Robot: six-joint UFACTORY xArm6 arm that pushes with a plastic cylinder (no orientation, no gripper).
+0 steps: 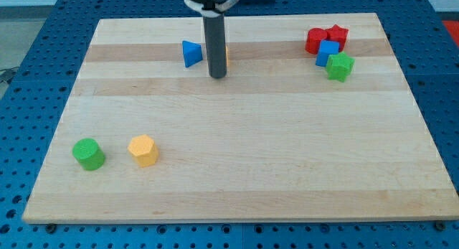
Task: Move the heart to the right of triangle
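A blue triangle block (pixel 191 54) lies near the view's top, left of centre. My dark rod comes down just to its right, and my tip (pixel 217 76) rests on the board slightly below and to the right of the triangle. An orange block (pixel 226 56) shows only as a thin sliver at the rod's right edge. The rod hides most of it, so I cannot make out its shape. It sits to the right of the triangle, close to it.
Two red blocks (pixel 317 41) (pixel 337 36), a blue cube (pixel 328 52) and a green star-like block (pixel 340 66) cluster at the top right. A green cylinder (pixel 89 154) and a yellow hexagon (pixel 143 150) lie at the bottom left of the wooden board (pixel 251 170).
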